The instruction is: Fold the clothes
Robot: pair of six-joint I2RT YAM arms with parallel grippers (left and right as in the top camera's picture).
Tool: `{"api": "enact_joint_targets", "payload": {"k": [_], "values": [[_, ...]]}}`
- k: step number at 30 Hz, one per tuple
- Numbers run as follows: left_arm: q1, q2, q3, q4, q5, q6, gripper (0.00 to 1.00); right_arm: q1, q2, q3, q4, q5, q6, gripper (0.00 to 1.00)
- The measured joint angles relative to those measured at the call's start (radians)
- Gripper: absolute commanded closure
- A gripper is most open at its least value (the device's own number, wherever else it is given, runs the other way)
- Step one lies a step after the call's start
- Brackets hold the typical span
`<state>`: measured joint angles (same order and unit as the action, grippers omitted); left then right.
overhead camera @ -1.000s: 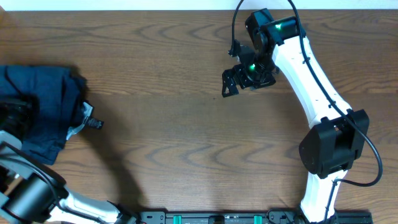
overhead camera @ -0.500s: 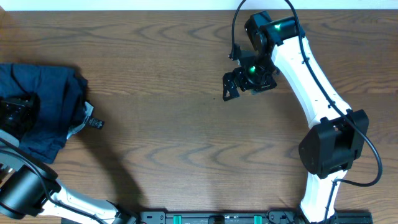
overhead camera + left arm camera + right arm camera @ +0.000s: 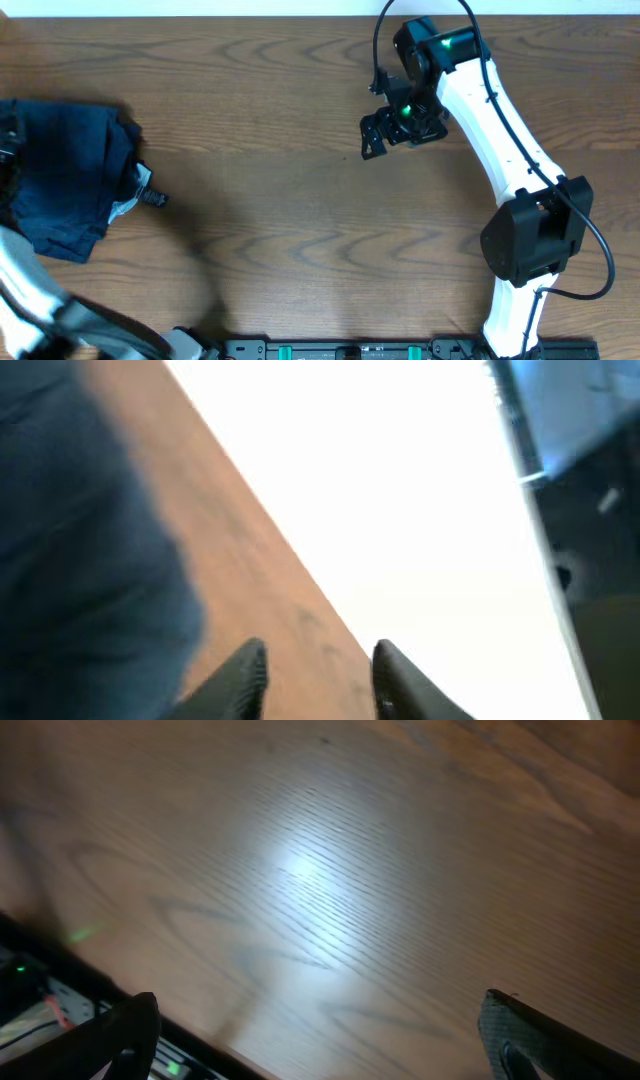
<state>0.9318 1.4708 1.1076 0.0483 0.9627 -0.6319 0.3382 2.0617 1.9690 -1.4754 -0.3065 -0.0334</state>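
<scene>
Presently: brown wood-grain table [image 3: 300, 230]. Crumpled dark navy fabric clothes [image 3: 60, 175], heaped at table's left edge; best spread flat first, gripped by a corner, not the bunch. Right gripper [image 3: 315, 1010], above table's far side: fingers wide, empty. Left gripper [image 3: 320, 680], table's left edge: fingers parted, empty.

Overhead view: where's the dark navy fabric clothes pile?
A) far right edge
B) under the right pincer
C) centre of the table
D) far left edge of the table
D: the dark navy fabric clothes pile lies at the far left edge of the wooden table, and the right pincer hangs over bare wood far from it.
</scene>
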Motion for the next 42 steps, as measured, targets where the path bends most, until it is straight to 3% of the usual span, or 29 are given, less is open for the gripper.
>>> {"api": "enact_joint_targets", "payload": {"k": [7, 13, 22, 29, 33, 39, 42], "values": [[-0.032, -0.243, 0.000, -0.164, 0.029, -0.002, 0.57, -0.060, 0.000, 0.066, -0.020, 0.032, -0.001, 0.01], [-0.138, -0.349, 0.000, -0.187, 0.116, -0.003, 0.57, -0.146, -0.023, 0.189, -0.051, 0.040, -0.002, 0.01], [-0.327, -0.411, 0.000, -0.177, 0.300, -0.003, 0.57, -0.240, -0.306, 0.239, -0.058, 0.050, -0.016, 0.01], [-0.444, -0.509, -0.001, -0.059, 0.338, -0.025, 0.56, -0.265, -0.562, 0.251, -0.066, 0.048, -0.023, 0.01], [-0.457, -0.603, -0.001, 0.043, 0.360, -0.052, 0.48, -0.264, -0.665, 0.255, -0.052, 0.045, -0.023, 0.01], [-0.457, -0.719, 0.000, 0.195, 0.378, -0.043, 0.37, -0.264, -0.730, 0.256, -0.033, 0.045, -0.023, 0.01], [-0.457, -0.741, 0.000, 0.215, 0.374, -0.034, 0.36, -0.264, -0.731, 0.256, -0.038, 0.045, -0.023, 0.01]]}}
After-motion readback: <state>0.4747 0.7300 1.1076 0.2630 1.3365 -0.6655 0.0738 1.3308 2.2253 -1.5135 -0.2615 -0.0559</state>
